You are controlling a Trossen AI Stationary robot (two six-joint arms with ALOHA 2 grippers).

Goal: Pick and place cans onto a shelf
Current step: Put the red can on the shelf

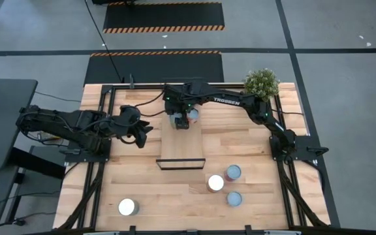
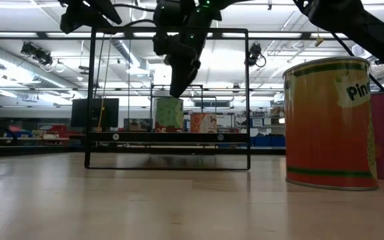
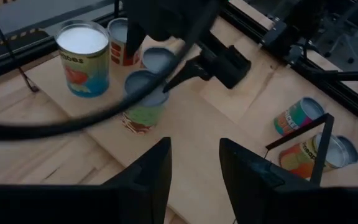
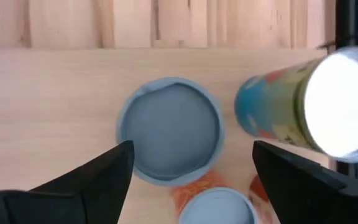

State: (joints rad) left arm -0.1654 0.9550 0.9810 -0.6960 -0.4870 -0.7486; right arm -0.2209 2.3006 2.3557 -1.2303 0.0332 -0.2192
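High view: light-wood shelf (image 1: 183,145) with black wire ends, lying mid-surface (image 1: 253,140). Right hand (image 1: 179,121) hangs over the shelf's far end, fingers spread wide and released, straddling a pale-blue-topped can (image 4: 169,129) without gripping it — a white-topped can (image 4: 331,102) stands just beside. Left hand (image 1: 141,134) waits left of the shelf, fingers partly apart, grasping nothing. Four cans stand on the near surface — one orange pineapple can (image 2: 331,123) closest to the low camera.

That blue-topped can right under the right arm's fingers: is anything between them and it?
Nothing visible. The right gripper hangs open directly above the blue-topped can on the shelf, fingers either side. A white-topped can stands beside it, apart.
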